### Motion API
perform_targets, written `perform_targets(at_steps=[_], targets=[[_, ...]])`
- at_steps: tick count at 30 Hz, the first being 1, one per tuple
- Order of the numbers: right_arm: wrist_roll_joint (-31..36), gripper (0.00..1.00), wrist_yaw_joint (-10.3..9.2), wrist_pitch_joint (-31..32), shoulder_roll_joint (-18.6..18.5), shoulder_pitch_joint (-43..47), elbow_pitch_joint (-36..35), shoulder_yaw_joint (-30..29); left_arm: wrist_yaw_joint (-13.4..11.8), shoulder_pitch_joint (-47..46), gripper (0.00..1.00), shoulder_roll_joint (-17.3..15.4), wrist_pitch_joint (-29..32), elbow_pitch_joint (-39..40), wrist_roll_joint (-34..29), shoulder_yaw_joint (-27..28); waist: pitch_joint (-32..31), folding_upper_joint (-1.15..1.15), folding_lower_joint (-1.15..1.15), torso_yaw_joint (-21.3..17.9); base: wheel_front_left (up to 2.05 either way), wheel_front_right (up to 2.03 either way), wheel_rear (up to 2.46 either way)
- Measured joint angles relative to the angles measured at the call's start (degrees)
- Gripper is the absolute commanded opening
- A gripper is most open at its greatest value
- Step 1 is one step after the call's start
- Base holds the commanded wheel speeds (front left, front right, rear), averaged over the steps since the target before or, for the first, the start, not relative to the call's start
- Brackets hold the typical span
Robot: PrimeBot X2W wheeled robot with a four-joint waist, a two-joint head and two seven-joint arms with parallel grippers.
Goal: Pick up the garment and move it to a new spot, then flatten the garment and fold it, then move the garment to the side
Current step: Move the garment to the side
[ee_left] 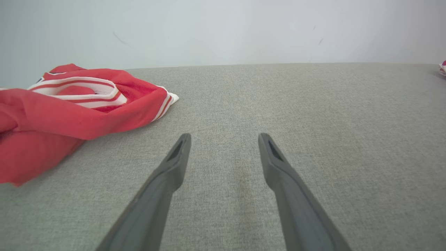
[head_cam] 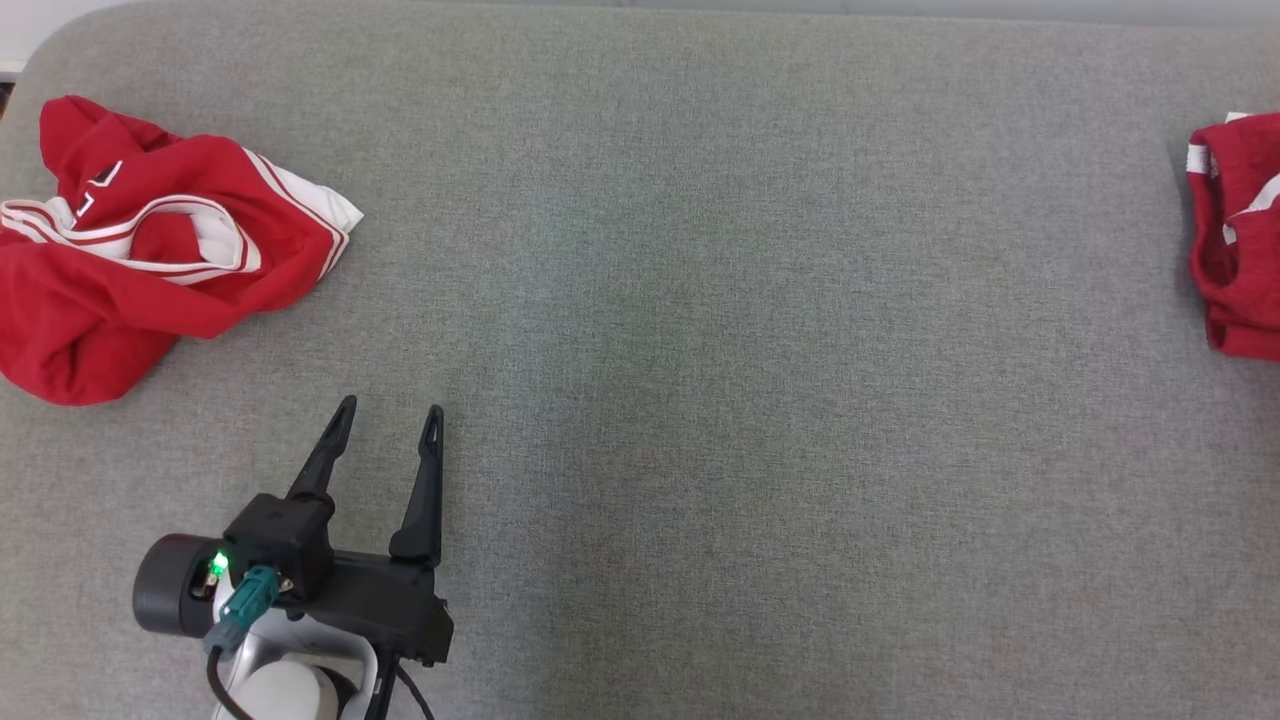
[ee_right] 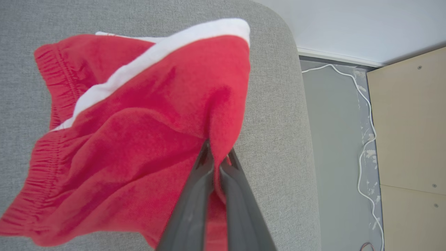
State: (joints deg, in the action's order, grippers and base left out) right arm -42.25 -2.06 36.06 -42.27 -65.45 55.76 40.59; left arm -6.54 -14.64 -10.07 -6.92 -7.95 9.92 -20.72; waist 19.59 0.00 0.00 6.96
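Observation:
A red garment (ee_right: 139, 139) with an elastic waistband and a white band lies bunched near the right edge of the grey fabric surface (ee_right: 278, 139). My right gripper (ee_right: 218, 148) is shut on a raised fold of it, pinching the red cloth between its fingertips. In the head view, part of this garment (head_cam: 1240, 240) shows at the far right edge. My left gripper (head_cam: 390, 408) rests low over the surface at the lower left, open with nothing between its fingers (ee_left: 174, 164), pointing past a second red garment.
A crumpled red jersey (head_cam: 150, 250) with white and red striped trim lies at the far left, also seen as a red heap (ee_left: 69, 111) left of my left fingers. Beyond the surface's rounded right corner are a grey floor, a white cable (ee_right: 366, 104) and a pale wooden panel (ee_right: 411, 122).

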Motion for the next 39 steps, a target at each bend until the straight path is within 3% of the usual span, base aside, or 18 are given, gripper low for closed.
perform_targets(at_steps=[6,7,9,21,28,32,39], targets=[[0.79,0.0,-0.01,-0.02,-0.09,-0.02,0.18,0.63,-0.01,0.01,1.0,-0.04,0.29,0.68,-0.49,0.12,0.21,0.0,0.0,0.04,0.0,0.0,0.0],[1.12,0.09,-0.02,-0.1,-0.14,-0.09,0.2,0.76,-0.01,0.01,1.0,-0.04,0.31,0.8,-0.49,0.12,0.26,0.0,0.0,0.05,0.0,0.0,0.0],[1.7,1.0,-0.11,-0.31,-0.32,-0.76,0.21,1.24,-0.02,0.01,1.0,-0.02,0.32,1.01,-0.49,0.14,0.35,0.0,0.0,0.08,0.0,0.0,0.0],[3.39,1.0,-0.03,-2.85,0.01,-2.19,0.55,1.89,-0.07,0.02,1.0,0.05,0.82,0.75,-0.48,1.12,-0.18,0.0,0.0,0.15,0.0,0.0,0.0],[-3.2,1.0,3.67,-14.1,6.23,-1.49,-4.99,-3.45,-0.07,0.09,1.0,0.89,0.25,-1.02,0.77,1.78,-2.46,0.0,-0.01,0.0,0.0,0.0,0.0],[-7.51,1.0,5.39,-20.17,10.35,3.52,-8.51,-6.12,-0.11,0.53,1.0,0.83,-0.18,-2.35,1.66,3.0,-4.49,0.0,-0.01,-0.35,0.0,0.0,0.0],[-10.53,1.0,5.95,-30.76,14.47,13.29,-15.96,-8.29,-0.49,4.81,1.0,0.66,-0.77,-3.03,2.75,4.59,-8.68,0.0,-0.01,-1.62,0.0,0.0,0.0]])
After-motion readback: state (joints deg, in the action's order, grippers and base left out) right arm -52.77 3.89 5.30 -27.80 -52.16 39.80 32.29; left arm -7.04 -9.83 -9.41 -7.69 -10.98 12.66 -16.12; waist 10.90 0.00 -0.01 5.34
